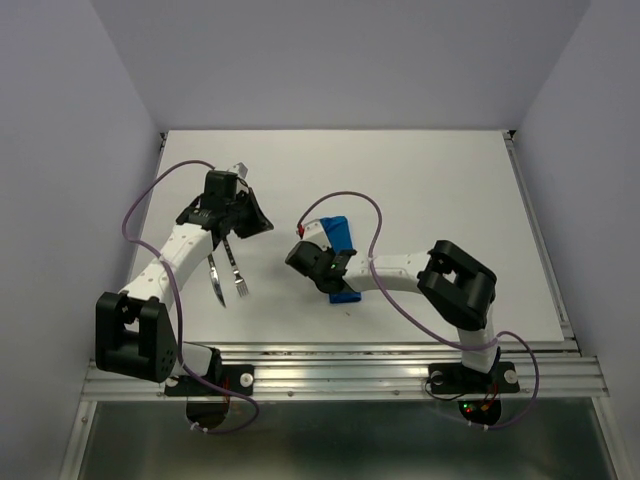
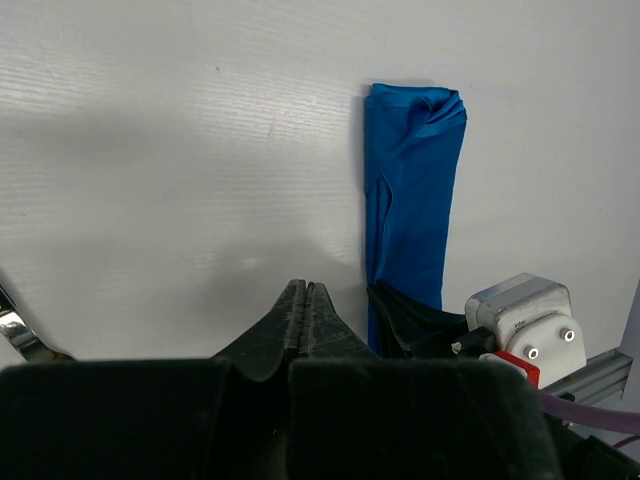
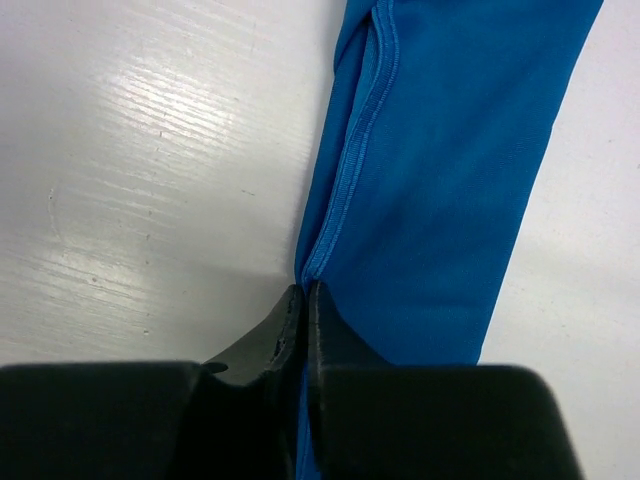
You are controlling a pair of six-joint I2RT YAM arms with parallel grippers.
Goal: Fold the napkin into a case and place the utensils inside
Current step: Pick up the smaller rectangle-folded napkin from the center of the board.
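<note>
- Folded blue napkin point(image 3: 450, 180), soft and thin, lies as a narrow strip on the counter point(image 1: 420, 180).
- Right gripper point(image 3: 305, 300) pinches its hemmed edge, likely the best hold.
- Left gripper point(image 2: 303, 295) is closed and empty, near the utensils point(image 1: 228, 280).

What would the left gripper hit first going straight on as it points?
Probably bare table; the left gripper aims past the folded napkin, which lies rightward in its wrist view.

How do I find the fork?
On the white table, look beside the left white robot arm. Two slim silver pieces lie together there. The metal fork is the right-hand one, with prongs at its near end; the knife has none.
</note>
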